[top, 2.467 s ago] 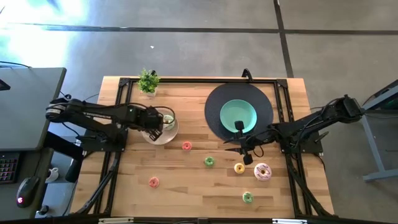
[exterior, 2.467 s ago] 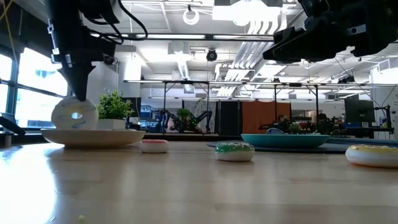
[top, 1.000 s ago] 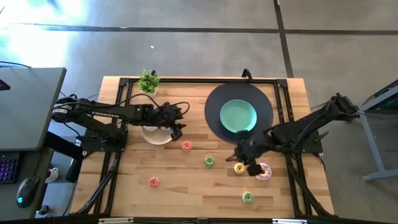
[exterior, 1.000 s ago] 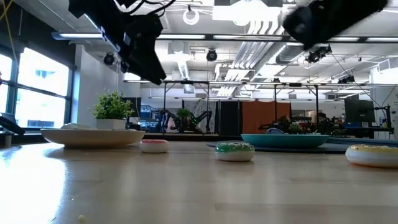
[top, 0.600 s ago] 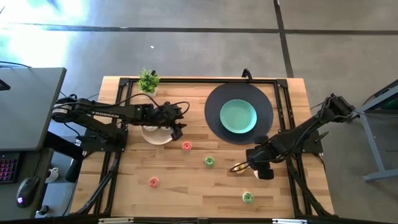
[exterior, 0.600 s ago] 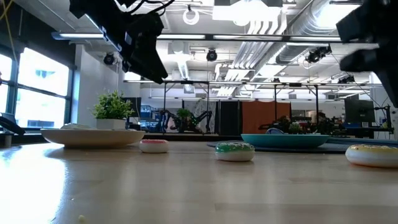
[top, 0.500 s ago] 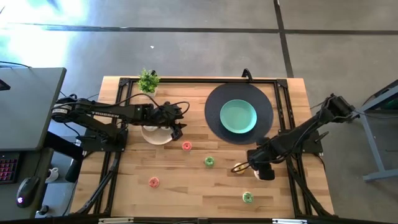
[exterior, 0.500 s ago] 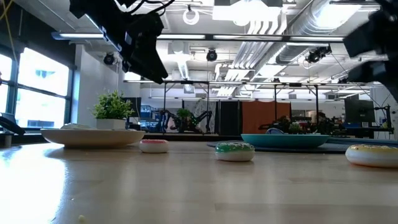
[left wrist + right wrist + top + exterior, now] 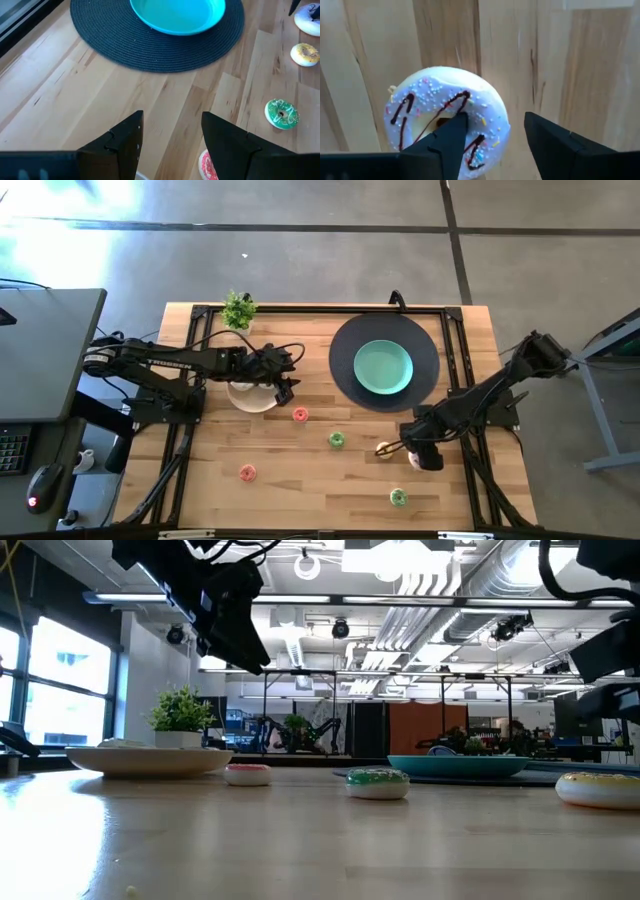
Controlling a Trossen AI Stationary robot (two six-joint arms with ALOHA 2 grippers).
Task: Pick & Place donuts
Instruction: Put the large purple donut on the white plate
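An iced donut [image 9: 445,125] with dark drizzle and sprinkles lies flat on the table at the right [image 9: 597,788]. My right gripper [image 9: 494,117] hangs open above it and hides it in the high view [image 9: 425,455]. One finger stands over the hole and the other beyond the donut's outer edge. Smaller donuts lie on the wood: red [image 9: 300,415], green [image 9: 337,440], yellow [image 9: 385,449], pink [image 9: 247,473] and another green [image 9: 398,497]. My left gripper [image 9: 285,388] is open in the air by the beige plate [image 9: 250,397], with nothing between its fingers [image 9: 172,145].
A teal plate [image 9: 383,367] sits on a round black mat [image 9: 345,340] at the back right. A small potted plant [image 9: 238,310] stands at the far left. Black frame rails [image 9: 190,420] run along the table's sides.
My right gripper has gone toward the table's right and near edges and come down over the iced donut, which it now hides in the high view. The donuts on the wood lie where they were.
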